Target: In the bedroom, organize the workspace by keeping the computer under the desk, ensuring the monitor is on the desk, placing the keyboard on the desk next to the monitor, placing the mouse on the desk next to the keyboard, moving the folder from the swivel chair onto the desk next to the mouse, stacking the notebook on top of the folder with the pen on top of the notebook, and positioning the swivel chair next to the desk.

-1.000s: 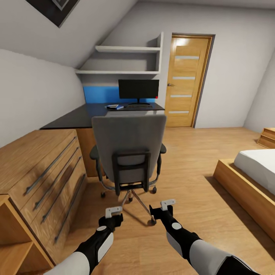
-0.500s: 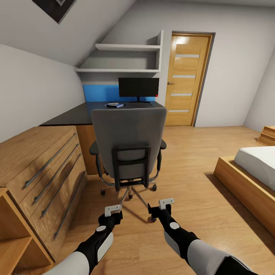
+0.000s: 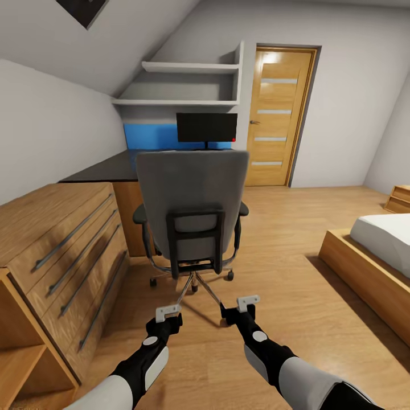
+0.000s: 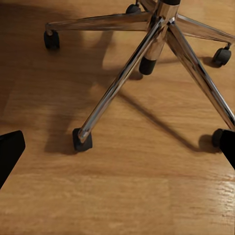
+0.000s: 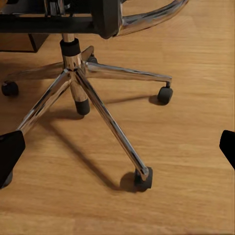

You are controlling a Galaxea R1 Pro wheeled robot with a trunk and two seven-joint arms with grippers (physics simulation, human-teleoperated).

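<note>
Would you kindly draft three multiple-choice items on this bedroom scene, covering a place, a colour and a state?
1. Where does the monitor stand?
A. on the desk
B. on the floor
C. on the bed

2. What colour is the swivel chair backrest?
A. red
B. grey
C. yellow

3. How do the left gripper and right gripper stand?
A. both clamped on the chair
B. one holding a pen
C. both open, holding nothing

Answers: 1 A, it rises behind the chair on the dark desktop. 2 B, the panel is plain grey. 3 C, both wrist views show fingers spread over bare floor.
</note>
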